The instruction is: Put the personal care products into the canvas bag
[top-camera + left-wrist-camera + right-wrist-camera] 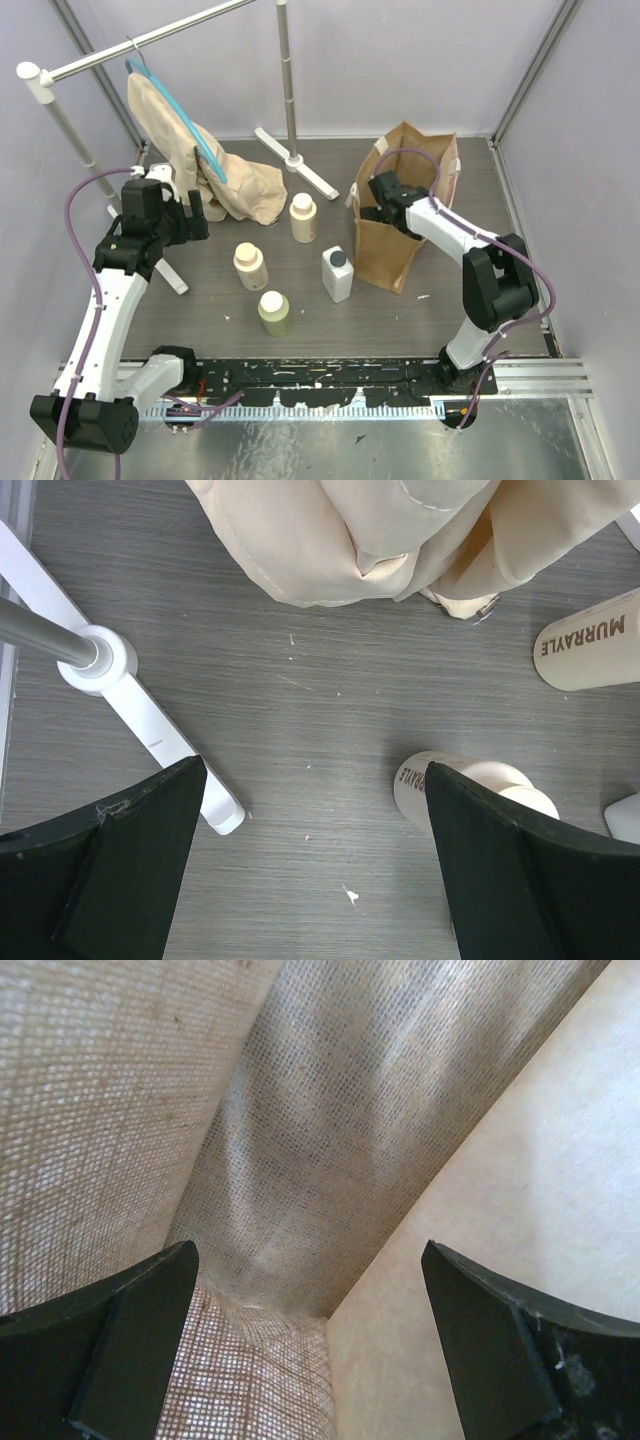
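Four personal care products stand on the dark table: a cream bottle, a second cream bottle, a yellowish one and a white rectangular one with a dark cap. The tan canvas bag stands upright to their right. My right gripper is open inside the bag's mouth; its wrist view shows only woven bag lining between the open jaws. My left gripper hangs open over bare table, left of the bottles. One cream bottle shows beside its right finger, another farther off.
A beige cloth hangs from a blue hanger on a white garment rack at the back left. A white rack foot lies just left of my left gripper. Grey walls close in the table on three sides.
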Controlling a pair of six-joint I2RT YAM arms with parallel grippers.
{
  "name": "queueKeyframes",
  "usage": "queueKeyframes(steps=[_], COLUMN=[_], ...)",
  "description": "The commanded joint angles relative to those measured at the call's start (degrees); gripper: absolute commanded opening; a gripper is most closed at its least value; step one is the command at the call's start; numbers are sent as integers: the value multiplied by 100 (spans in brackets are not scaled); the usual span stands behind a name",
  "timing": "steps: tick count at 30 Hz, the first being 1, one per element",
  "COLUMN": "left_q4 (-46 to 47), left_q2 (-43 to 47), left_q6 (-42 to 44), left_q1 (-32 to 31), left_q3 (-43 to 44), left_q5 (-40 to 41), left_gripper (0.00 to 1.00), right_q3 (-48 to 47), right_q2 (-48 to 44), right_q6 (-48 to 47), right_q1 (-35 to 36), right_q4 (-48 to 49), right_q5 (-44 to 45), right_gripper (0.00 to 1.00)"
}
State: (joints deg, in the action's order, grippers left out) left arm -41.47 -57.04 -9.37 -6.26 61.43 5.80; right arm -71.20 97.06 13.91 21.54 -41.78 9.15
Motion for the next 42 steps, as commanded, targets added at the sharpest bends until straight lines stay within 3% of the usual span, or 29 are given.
queueKeyframes(steps=[1, 12, 23, 31, 38, 42], left_q4=[-24, -8, -44, -96, -216, -273], left_q2=[143, 145, 85, 152, 239, 364], left_q6=[76, 82, 163, 152, 181, 181], left_q1=[11, 10, 11, 11, 7, 12], left_q3=[-125, -90, 173, 107, 92, 31], left_q5=[-96, -134, -494, -435, -396, -356], left_gripper=[98, 98, 98, 98, 98, 98], right_q3=[304, -21, -3099, -4943, -7077, -6933], right_q2=[-536, -1012, -673, -199, 1297, 1651], right_q6=[460, 591, 195, -195, -656, -853], right_q1=[443, 781, 782, 1106, 1530, 1546], right_q4=[-220, -1173, -3047, -2885, -3184, -2610], right_q5=[173, 749, 1917, 936, 683, 457], right_gripper=[100, 100, 100, 100, 100, 100])
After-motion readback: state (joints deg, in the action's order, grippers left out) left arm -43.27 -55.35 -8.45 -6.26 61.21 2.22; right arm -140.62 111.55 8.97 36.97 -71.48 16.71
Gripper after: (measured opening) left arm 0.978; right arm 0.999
